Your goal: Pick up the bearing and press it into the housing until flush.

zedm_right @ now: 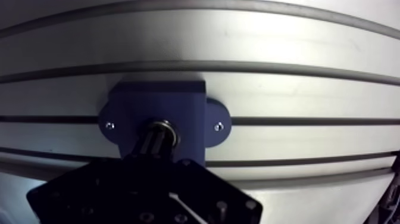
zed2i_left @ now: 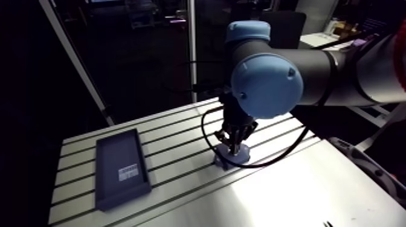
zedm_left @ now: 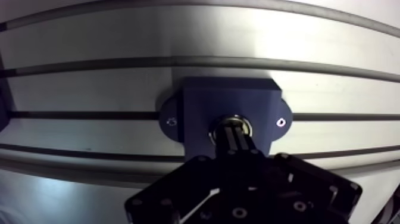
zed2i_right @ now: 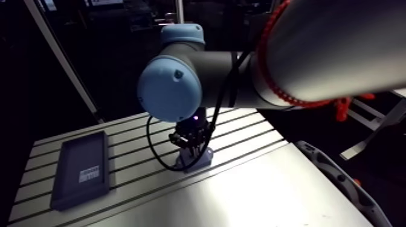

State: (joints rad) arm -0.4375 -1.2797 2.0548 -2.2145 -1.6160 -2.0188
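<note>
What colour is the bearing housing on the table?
The housing is plain dark blue, no pattern; the wrist view shows it best.

Arm view: surroundings dim. Table (zed2i_left: pixel 284 193) lit from above, with broad white glare on its near part. Arm (zed2i_left: pixel 266 84) shades the housing (zed2i_left: pixel 241 158).
Wrist view: table bright, gripper (zedm_left: pixel 236 130) almost black in shadow. Straight edges bow toward the margins, and the nearest parts are soft.

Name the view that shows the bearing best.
The wrist view: the bearing shows as a metal ring in the housing, partly under the tool. In the arm view the tool hides it; only the housing shows, small.
</note>
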